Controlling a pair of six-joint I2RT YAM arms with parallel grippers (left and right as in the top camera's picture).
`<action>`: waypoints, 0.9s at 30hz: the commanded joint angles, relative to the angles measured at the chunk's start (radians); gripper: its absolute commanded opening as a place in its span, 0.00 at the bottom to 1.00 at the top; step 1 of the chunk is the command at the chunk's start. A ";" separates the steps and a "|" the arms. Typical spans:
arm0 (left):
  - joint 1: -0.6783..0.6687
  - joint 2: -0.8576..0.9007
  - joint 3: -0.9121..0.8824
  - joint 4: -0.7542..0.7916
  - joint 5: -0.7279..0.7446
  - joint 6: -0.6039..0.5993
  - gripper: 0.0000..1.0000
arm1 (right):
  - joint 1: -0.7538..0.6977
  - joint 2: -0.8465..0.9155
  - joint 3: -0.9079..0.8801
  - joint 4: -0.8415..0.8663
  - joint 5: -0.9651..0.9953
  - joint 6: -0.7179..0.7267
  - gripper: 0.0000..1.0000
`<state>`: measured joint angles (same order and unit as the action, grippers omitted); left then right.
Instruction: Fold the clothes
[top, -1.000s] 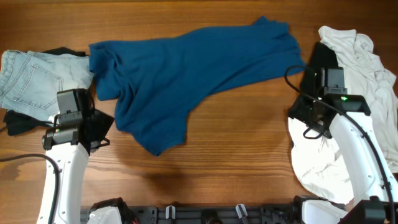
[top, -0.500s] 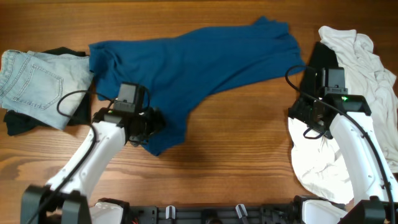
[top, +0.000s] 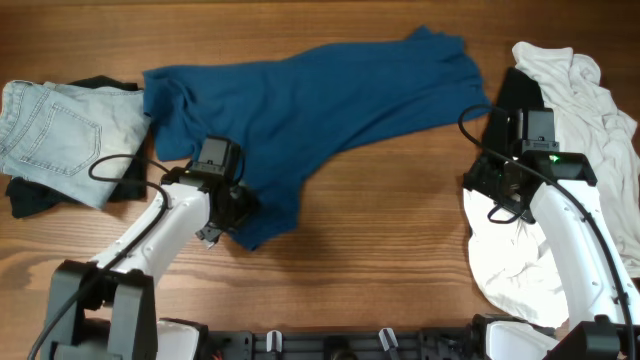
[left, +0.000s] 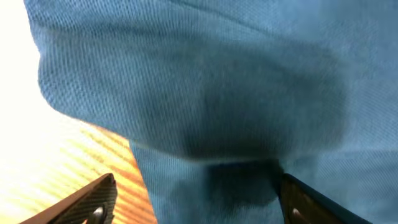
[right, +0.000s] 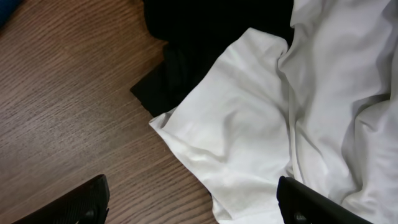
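A large deep-blue shirt (top: 300, 100) lies spread and rumpled across the table's middle. My left gripper (top: 237, 208) is open over the shirt's lower front corner; in the left wrist view the blue fabric (left: 205, 93) fills most of the frame, and the gripper (left: 199, 208) has a finger on each side of a fold. My right gripper (top: 497, 185) is open and empty above the edge of the white garments (top: 580, 150). In the right wrist view the white cloth (right: 261, 137) and a black garment (right: 199, 43) lie between the fingers of the gripper (right: 193, 205).
Pale-blue jeans (top: 50, 135) lie on a black garment (top: 30, 195) at the far left. Another black garment (top: 515, 100) shows under the white pile at right. Bare wood (top: 380, 260) runs along the front.
My left arm has swung from the left front onto the blue shirt's lower corner and settled lower over it. The right arm has not moved.
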<state>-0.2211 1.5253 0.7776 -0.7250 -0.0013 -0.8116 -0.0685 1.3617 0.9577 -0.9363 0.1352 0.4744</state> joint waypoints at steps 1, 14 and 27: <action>0.000 0.036 -0.008 0.005 -0.064 -0.024 0.80 | -0.003 0.004 -0.005 -0.005 -0.009 -0.004 0.87; 0.005 0.093 -0.018 0.036 -0.008 0.064 0.04 | -0.003 0.004 -0.005 -0.007 -0.009 -0.004 0.87; 0.370 -0.353 0.161 -0.382 0.098 0.259 0.04 | -0.003 0.019 -0.005 0.154 -0.299 -0.112 0.86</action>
<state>0.0917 1.2407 0.9325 -1.0870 0.0963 -0.5789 -0.0692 1.3647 0.9554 -0.8398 0.0341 0.4419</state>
